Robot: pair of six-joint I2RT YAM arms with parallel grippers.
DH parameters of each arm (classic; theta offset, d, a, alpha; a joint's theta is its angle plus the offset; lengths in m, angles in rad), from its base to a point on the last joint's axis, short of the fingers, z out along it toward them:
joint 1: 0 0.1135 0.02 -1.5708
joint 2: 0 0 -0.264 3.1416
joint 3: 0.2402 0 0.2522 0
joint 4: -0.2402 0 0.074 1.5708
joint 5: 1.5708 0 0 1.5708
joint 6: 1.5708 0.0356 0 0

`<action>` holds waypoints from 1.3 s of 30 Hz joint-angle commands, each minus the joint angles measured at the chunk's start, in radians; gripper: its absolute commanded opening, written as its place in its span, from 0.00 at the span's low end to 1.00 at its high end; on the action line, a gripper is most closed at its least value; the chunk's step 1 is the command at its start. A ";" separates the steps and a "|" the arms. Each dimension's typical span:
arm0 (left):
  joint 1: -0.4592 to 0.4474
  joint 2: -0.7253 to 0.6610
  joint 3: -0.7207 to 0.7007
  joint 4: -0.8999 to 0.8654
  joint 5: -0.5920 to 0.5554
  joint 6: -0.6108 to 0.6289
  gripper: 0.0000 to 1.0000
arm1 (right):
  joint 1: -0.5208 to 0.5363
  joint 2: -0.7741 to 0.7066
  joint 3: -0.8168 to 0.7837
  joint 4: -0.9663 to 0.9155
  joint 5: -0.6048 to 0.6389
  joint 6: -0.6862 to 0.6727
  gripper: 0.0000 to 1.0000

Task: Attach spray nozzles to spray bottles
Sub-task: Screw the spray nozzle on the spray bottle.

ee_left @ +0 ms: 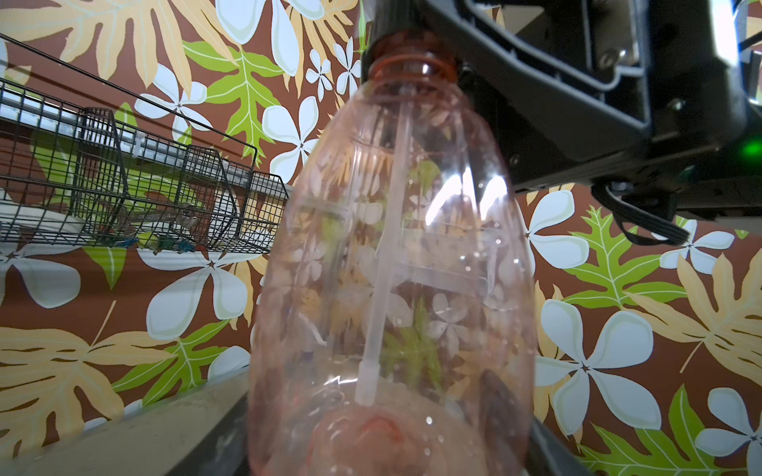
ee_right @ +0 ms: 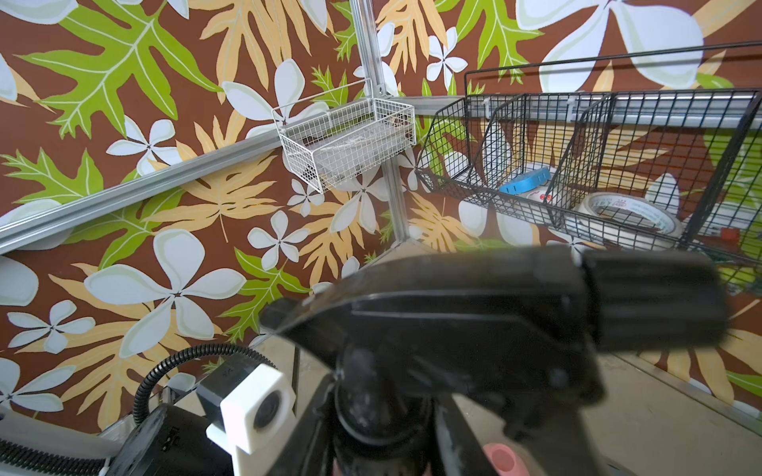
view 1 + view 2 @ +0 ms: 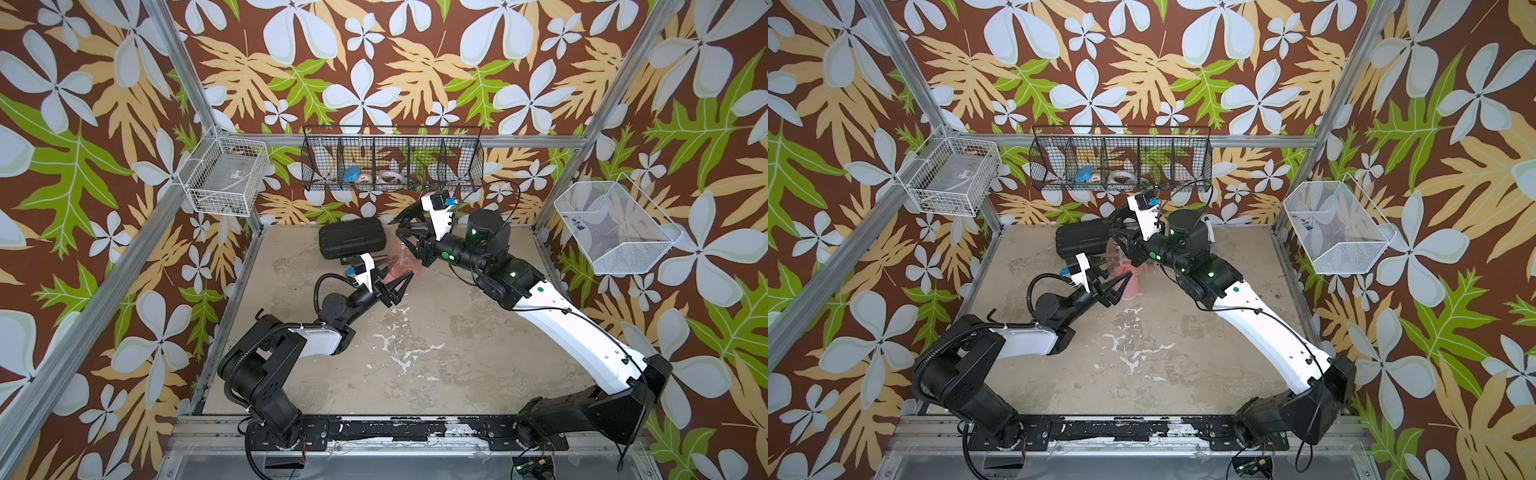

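My left gripper [image 3: 404, 281] is shut on the base of a translucent orange-red spray bottle [image 1: 330, 288], holding it upright above the table. A black spray nozzle [image 2: 474, 321] sits on the bottle's threaded neck [image 1: 412, 66], and its dip tube [image 1: 387, 247] runs down inside to the bottom. My right gripper [image 2: 379, 432] comes from the side with a finger on each side of the nozzle's collar, shut on it. A pink spray bottle [image 3: 1131, 286] stands on the table just beyond the left fingers, its open neck [image 2: 501, 457] showing.
A flat black ribbed case [image 3: 351, 239] lies at the back of the table beside the held bottle. A black wire basket [image 3: 390, 162] with tape rolls hangs on the back wall. White wire baskets hang at the left [image 3: 226, 178] and right [image 3: 615, 228].
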 commanded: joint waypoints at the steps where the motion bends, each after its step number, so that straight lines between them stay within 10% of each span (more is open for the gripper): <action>1: 0.000 -0.035 0.026 -0.040 -0.052 0.040 0.51 | 0.010 0.008 0.015 -0.069 0.055 -0.033 0.04; 14: 0.000 -0.125 0.097 -0.281 -0.095 0.169 0.52 | 0.059 0.080 0.042 -0.170 0.389 -0.103 0.00; 22: -0.027 -0.107 0.116 -0.276 -0.256 0.152 0.51 | 0.146 0.142 0.118 -0.235 0.765 0.113 0.00; 35: -0.065 -0.072 0.088 -0.194 -0.348 0.175 0.52 | 0.193 0.202 0.222 -0.340 0.864 0.194 0.00; 39: -0.045 -0.079 0.054 -0.178 -0.258 0.161 0.53 | 0.191 0.135 0.185 -0.297 0.652 0.046 0.27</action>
